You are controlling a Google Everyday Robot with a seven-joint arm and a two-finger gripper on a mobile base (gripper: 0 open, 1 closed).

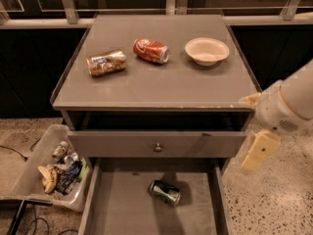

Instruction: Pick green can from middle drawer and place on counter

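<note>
The green can [165,192] lies on its side on the floor of the open middle drawer [122,207], a little right of centre. The counter [161,84] is the grey cabinet top above it. My gripper [258,152] hangs at the right side of the cabinet, below the counter's front right corner, level with the upper drawer front. It is above and to the right of the green can and touches nothing. It holds nothing that I can see.
On the counter lie a gold-brown can [106,62], a red cola can [151,51] and a white bowl [207,50]. The upper drawer front with a knob [157,145] juts out slightly above the open drawer. A clear bin of rubbish [54,168] stands on the floor at left.
</note>
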